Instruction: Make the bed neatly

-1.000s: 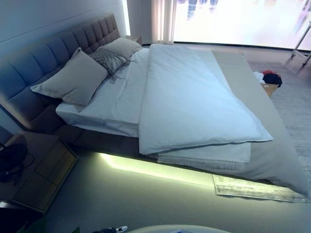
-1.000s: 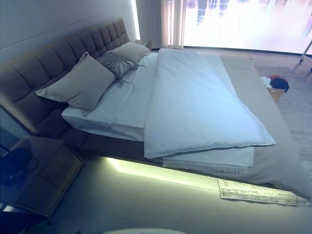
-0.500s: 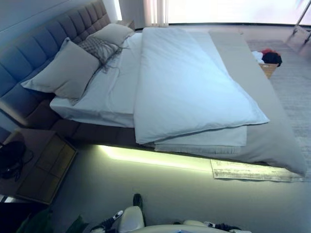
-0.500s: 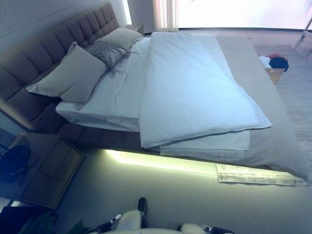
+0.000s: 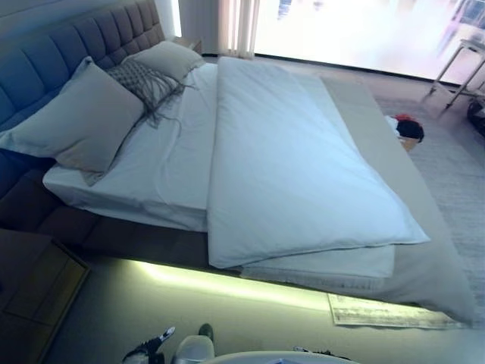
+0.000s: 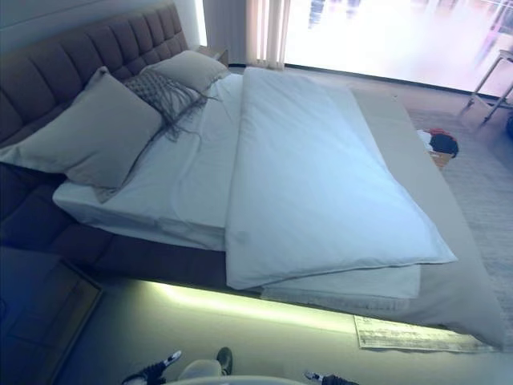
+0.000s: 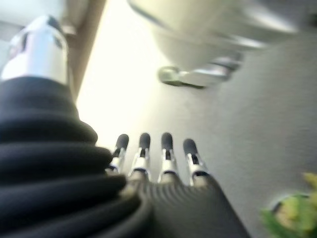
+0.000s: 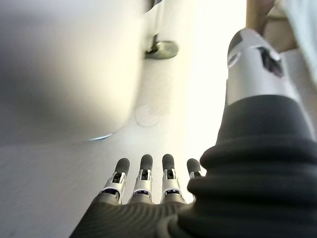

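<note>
The bed (image 5: 129,243) has a padded headboard (image 5: 68,45) on the left. A white duvet (image 5: 295,159) lies folded over on itself along the middle of the bed. The white sheet (image 5: 159,163) is bare on the near head side. A large beige pillow (image 5: 79,117), a grey fringed cushion (image 5: 144,76) and a second beige pillow (image 5: 168,57) lean at the headboard. A beige cover (image 5: 424,273) hangs off the foot corner. My left hand (image 7: 153,163) and right hand (image 8: 148,183) show in the wrist views. Both have straight fingers over the floor and hold nothing.
A wooden nightstand (image 5: 30,288) stands at the lower left. A lit strip (image 5: 227,284) runs under the bed's near side. A flat mat (image 5: 386,311) lies on the floor by the foot corner. A basket of clothes (image 5: 405,130) sits on the rug (image 5: 455,174) beyond the bed.
The whole picture has shifted: the camera has moved, and the bed now shows larger and the nightstand lower left. Nothing on the bed has moved.
</note>
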`<state>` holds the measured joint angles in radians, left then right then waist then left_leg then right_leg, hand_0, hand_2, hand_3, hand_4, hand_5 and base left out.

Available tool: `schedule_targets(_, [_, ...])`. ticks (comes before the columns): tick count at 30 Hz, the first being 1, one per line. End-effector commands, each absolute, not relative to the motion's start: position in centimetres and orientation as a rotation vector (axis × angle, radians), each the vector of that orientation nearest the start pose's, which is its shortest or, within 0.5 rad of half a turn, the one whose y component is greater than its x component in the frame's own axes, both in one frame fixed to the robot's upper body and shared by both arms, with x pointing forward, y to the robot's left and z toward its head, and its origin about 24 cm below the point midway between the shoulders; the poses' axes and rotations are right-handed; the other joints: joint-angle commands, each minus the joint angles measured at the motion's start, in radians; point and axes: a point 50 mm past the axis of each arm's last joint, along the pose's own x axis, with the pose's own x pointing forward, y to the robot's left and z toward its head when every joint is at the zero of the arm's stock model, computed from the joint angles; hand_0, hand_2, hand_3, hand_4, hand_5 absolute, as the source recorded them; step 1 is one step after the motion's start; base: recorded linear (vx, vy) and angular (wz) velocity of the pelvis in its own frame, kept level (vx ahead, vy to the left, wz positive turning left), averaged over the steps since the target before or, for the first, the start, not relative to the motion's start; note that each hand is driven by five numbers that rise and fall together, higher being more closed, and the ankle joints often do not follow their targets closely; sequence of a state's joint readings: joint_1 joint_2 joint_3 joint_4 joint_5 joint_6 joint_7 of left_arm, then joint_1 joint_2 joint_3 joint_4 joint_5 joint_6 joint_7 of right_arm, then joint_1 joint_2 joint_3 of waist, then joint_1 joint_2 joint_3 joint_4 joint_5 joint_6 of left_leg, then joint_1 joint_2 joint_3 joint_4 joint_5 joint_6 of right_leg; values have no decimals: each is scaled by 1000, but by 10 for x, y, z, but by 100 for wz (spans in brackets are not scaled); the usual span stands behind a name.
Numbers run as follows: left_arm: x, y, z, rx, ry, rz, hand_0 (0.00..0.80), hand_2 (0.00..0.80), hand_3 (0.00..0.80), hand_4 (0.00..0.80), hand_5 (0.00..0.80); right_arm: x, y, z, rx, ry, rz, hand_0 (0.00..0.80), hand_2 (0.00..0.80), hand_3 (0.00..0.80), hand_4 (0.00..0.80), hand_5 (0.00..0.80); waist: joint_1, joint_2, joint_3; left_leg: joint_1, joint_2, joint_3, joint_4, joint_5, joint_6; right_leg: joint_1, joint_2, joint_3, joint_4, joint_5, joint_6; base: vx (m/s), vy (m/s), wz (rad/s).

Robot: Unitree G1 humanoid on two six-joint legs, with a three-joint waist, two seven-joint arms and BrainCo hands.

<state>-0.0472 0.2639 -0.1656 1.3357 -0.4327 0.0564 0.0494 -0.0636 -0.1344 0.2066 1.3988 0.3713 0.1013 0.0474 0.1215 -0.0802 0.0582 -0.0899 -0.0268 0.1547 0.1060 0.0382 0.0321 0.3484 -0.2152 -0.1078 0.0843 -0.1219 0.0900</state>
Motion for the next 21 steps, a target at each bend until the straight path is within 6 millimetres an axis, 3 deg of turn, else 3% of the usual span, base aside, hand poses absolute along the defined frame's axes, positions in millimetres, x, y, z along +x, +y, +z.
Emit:
schedule_targets(1, [63,239,-168,59,1384,291,0,0,0,0,0,86,-214,-169,92,1340,-198,0,0,0,0,0,1,57,-35,-161,80,-41,118,-14,-30,20,-41,-17,128,38,46,345,225,-14])
schedule_targets(3, [68,244,-166,96,1376,269,0,0,0,0,0,86,-216,-168,94,1332,-218,0,0,0,0,0,-13,48,-35,-137,48,-14,111,-36,-4,-43,-61,-18,217,148,54,269,165,-1])
schedule_targets(5, [71,247,-164,113,1369,277,0,0,0,0,0,90,-218,-167,99,1320,-219,0,0,0,0,0,-36,55,-28,-85,46,9,83,-44,2,-153,-61,-36,242,190,47,250,94,3])
schedule_targets(7, [76,254,-162,110,1349,311,0,0,0,0,0,93,-220,-166,107,1303,-198,0,0,0,0,0,-75,75,0,8,65,41,31,-40,-13,-297,-5,-81,175,143,20,239,-18,-23])
schedule_targets(8, [78,257,-160,112,1342,318,0,0,0,0,0,94,-221,-166,108,1295,-197,0,0,0,0,0,-87,79,12,42,64,45,15,-45,-21,-353,5,-103,115,160,16,196,-135,-27])
schedule_targets(9, [80,258,-160,115,1335,321,0,0,0,0,0,95,-221,-165,114,1282,-200,0,0,0,0,0,-101,76,21,80,53,35,2,-70,-35,-428,0,-111,58,209,28,124,-152,-23])
schedule_targets(11, [87,262,-157,118,1310,319,0,0,0,0,0,102,-222,-163,128,1245,-204,0,0,0,0,0,-120,75,44,101,44,35,-2,-103,-35,-525,-19,-126,13,299,38,53,-148,-33])
schedule_targets(13, [90,262,-156,96,1292,332,0,0,0,0,0,109,-222,-161,133,1224,-200,0,0,0,0,0,-116,81,56,121,57,52,13,-146,-39,-517,-29,-156,16,277,51,86,-108,7])
schedule_targets(14, [86,258,-159,72,1302,341,0,0,0,0,0,112,-222,-161,120,1230,-211,0,0,0,0,0,-111,75,54,115,56,71,33,-136,-39,-473,-25,-180,-13,263,40,137,-96,35])
schedule_targets(21, [54,234,-170,30,1372,314,0,0,0,0,0,101,-216,-164,211,1244,-210,0,0,0,0,0,-109,77,11,196,74,57,-13,-128,-69,-360,20,-199,-65,215,25,180,-56,15])
